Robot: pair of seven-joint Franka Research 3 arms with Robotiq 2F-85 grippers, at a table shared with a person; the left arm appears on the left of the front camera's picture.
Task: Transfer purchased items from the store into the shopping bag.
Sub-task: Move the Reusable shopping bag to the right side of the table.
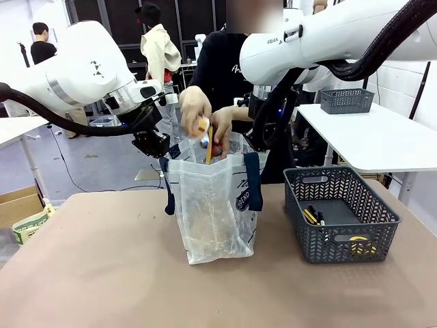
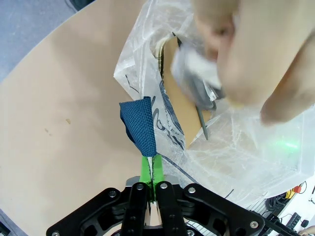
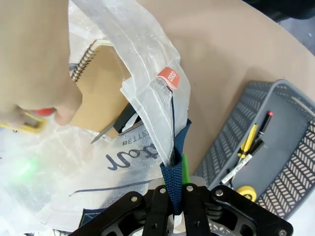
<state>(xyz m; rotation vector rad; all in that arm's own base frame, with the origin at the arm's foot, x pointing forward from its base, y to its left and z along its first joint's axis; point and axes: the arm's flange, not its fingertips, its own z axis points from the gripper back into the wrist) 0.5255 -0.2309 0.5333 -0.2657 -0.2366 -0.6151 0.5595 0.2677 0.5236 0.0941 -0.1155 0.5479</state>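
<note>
Bag (image 1: pixel 212 205) straps (image 2: pixel 139 125) are pinched by the left claw (image 2: pixel 148 164) and right claw (image 3: pixel 176 169); items (image 1: pixel 205 133) are held at its mouth by hands (image 1: pixel 196 106).

shopping bag (image 1: pixel 212 212) at table (image 1: pixel 89 273) centre, basket (image 1: pixel 341 240) to its right, notebook (image 3: pixel 101 91) inside the bag

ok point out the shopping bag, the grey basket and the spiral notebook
shopping bag (image 1: pixel 212 205) front view, front panel
grey basket (image 1: pixel 328 246) front view, near lattice wall
spiral notebook (image 3: pixel 101 93) right wrist view, tan cover
</note>
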